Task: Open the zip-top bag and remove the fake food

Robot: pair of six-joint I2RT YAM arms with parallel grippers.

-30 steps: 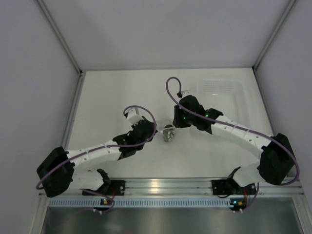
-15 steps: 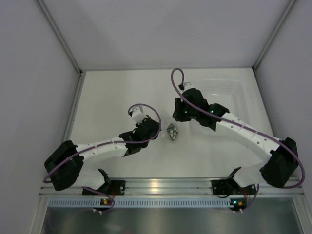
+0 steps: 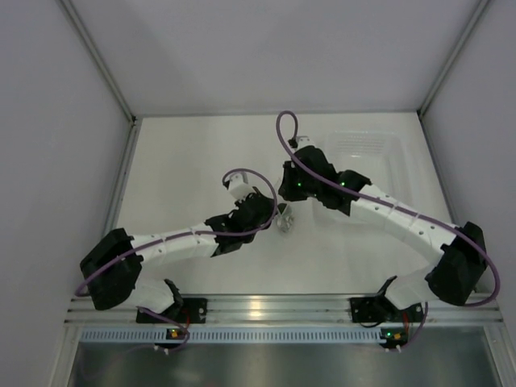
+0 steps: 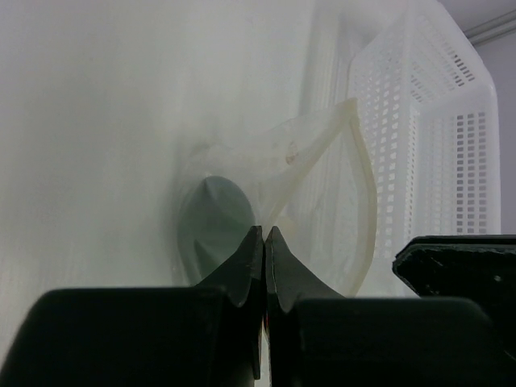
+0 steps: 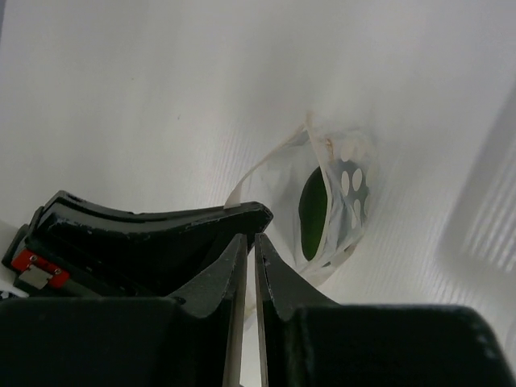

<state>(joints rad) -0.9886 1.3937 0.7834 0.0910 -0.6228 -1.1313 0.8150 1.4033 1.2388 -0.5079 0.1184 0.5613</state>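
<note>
At mid-desk (image 3: 185, 161), between the 2 arms, sits the zip-top bag (image 3: 284, 219), with the white slotted basket just beyond it on the right.

- Fake food (image 4: 216, 224): dark green oval, inside the bag, low in the pouch, pointed end towards the mouth.
- Left end effector (image 4: 264, 235): jaws closed tip to tip, pinching a fold of bag film next to the food.
- Right end effector (image 5: 248, 240): jaws drawn nearly together, only a thin slit between them. 1 lip strip of the bag runs off behind the tips; cannot tell whether film is actually caught.

Handling notes (judgement):
- Bag looks very light, thin and limp, and it creases where it is pinched. It will follow whichever end effector pulls, so 2 opposed grips are needed.
- Film is likely slippery. A grip on 1 layer only, close to the stiffer zip strip, should hold best; taking both layers would keep the mouth shut.
- Mouth bows open on the left wrist view, so the seal seems at least partly parted.
- Food appears smooth, rigid and small. It could slide out if the bag is tipped; otherwise grip across its narrow width.
</note>
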